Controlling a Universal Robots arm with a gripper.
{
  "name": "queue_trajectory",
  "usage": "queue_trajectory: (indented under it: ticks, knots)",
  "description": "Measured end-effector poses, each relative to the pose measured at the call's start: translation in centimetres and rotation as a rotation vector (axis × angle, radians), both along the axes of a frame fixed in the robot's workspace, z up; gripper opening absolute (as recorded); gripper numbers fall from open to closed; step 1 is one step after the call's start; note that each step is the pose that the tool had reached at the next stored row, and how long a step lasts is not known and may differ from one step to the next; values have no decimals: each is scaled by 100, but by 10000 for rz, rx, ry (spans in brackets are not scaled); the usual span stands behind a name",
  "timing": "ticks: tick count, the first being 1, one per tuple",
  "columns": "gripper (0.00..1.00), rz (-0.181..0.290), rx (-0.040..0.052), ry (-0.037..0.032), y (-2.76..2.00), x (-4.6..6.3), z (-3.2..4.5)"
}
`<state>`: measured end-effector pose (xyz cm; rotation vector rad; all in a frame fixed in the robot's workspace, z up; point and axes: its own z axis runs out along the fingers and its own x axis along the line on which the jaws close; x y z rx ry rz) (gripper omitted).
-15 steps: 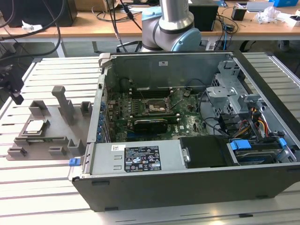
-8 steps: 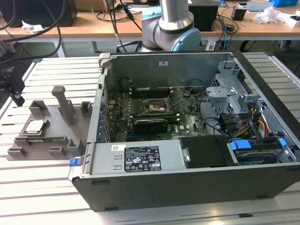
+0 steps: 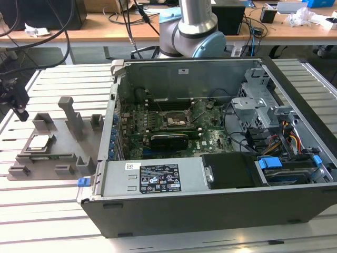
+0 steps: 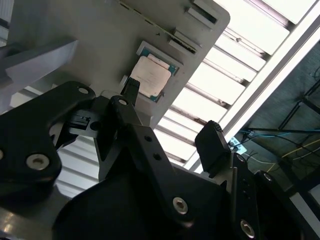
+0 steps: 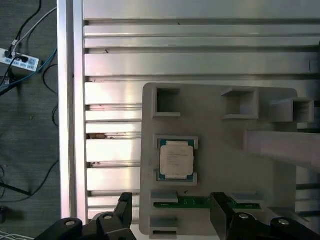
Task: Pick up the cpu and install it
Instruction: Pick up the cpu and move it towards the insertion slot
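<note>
Exterior view: posts (image 3: 71, 113) stand beside cpu (image 3: 40, 142) on tray (image 3: 60, 146)

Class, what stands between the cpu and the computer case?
In the exterior view, upright grey posts of the fixture tray stand between cpu and computer case.

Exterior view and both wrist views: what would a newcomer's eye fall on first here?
The big open dark-grey metal computer case, with its green motherboard laid bare, dominates the exterior view's middle and right. At that view's left, a grey plastic fixture tray holds the small square silvery cpu. The black gripper hovers open over the tray, clear of the cpu.
</note>
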<state>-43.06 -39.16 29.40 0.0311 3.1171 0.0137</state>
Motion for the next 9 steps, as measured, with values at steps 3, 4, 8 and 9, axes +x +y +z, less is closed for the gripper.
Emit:
queue_trajectory:
  ticks: [3,4,8,9]
  knots:
    - [72,0,0,1,0,0,-20]
    - [72,0,0,1,0,0,-29]
    - [72,0,0,1,0,0,-65]
    - [72,0,0,0,0,0,-72]
